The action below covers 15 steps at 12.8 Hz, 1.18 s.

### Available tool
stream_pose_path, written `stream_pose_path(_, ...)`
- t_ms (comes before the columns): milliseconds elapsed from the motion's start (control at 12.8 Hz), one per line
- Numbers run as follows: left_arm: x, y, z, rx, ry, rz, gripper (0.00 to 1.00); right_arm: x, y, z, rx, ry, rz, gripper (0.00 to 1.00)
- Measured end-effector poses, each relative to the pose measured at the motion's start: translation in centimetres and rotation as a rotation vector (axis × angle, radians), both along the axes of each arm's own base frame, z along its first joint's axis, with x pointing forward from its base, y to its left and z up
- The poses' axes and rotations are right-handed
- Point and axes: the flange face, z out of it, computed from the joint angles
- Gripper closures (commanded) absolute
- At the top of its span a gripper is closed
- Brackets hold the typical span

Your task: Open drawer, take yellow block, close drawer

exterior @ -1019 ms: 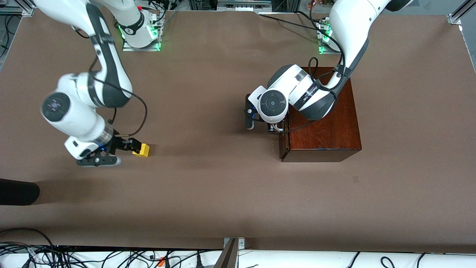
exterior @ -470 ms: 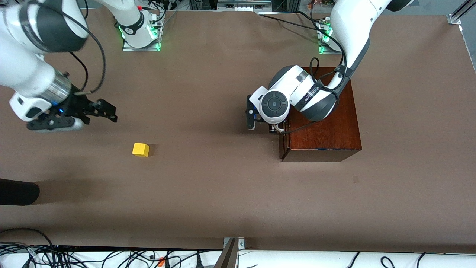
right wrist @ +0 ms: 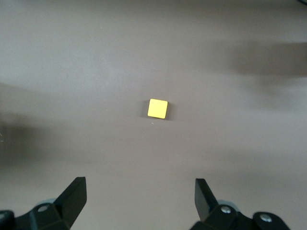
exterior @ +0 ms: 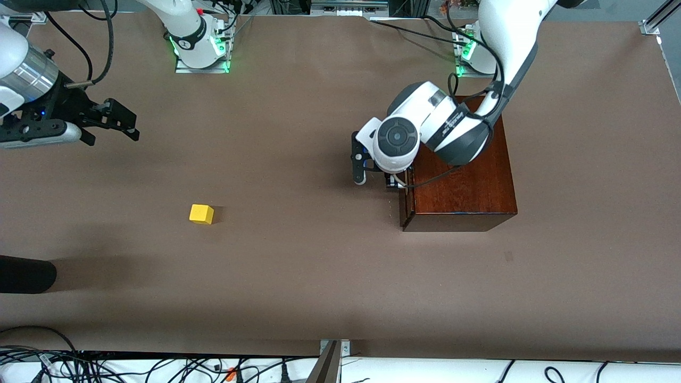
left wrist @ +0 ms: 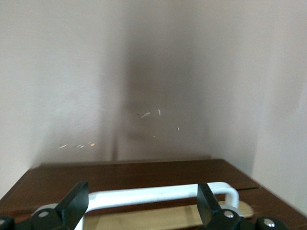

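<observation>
The yellow block [exterior: 201, 214] lies on the brown table toward the right arm's end; it also shows in the right wrist view [right wrist: 158, 109]. My right gripper [exterior: 130, 126] is open and empty, high over the table, well clear of the block; its own view shows it too [right wrist: 139, 183]. The dark wooden box [exterior: 463, 175] stands toward the left arm's end, its drawer [exterior: 405, 205] front almost flush. My left gripper [exterior: 397, 184] is open at the drawer front, its fingers either side of the white handle [left wrist: 153, 195]. A strip of pale wood [left wrist: 168, 218] shows by the handle.
A dark object [exterior: 24, 274] lies at the table's edge at the right arm's end, nearer to the front camera than the block. Cables run along the edge nearest the camera.
My right gripper has let go of the yellow block, risen and drawn back toward its base. The block stays where it was set down. My left arm has barely shifted at the drawer.
</observation>
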Motion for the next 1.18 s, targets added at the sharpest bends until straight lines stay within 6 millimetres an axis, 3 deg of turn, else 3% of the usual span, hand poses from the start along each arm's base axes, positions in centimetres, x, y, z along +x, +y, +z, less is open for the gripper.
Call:
stream_pose_path(235,-1.3,0.3,7.1,0.025,-0.04,0.282,0.0,0.1,-0.7,0.1,-0.021,-0.004,0.004,0.0)
stream_pose_path(392,-1.8,2.3,11.9,0.082,-0.061,0.449,0.0,0.0,-0.9,0.1,-0.038,0.0,0.011,0.0)
stream_pose_path(549,-1.0,5.7,15.9,0.123,-0.074,0.586,0.0,0.0,-0.8,0.0,-0.043,0.007,0.015,0.0)
stream_pose_path(705,1.2,11.3,19.5,0.134,-0.112,0.713,0.0,-0.1,-0.7,-0.1,-0.046,0.013,0.018,0.0)
stream_pose_path(940,3.6,21.9,23.6,0.095,-0.175,0.922,0.0,-0.1,-0.7,0.2,-0.05,0.011,0.018,0.0)
stream_pose_path(1175,3.3,30.1,24.7,0.026,-0.269,1.112,0.0,-0.1,-1.1,1.0,-0.051,0.004,0.012,0.0)
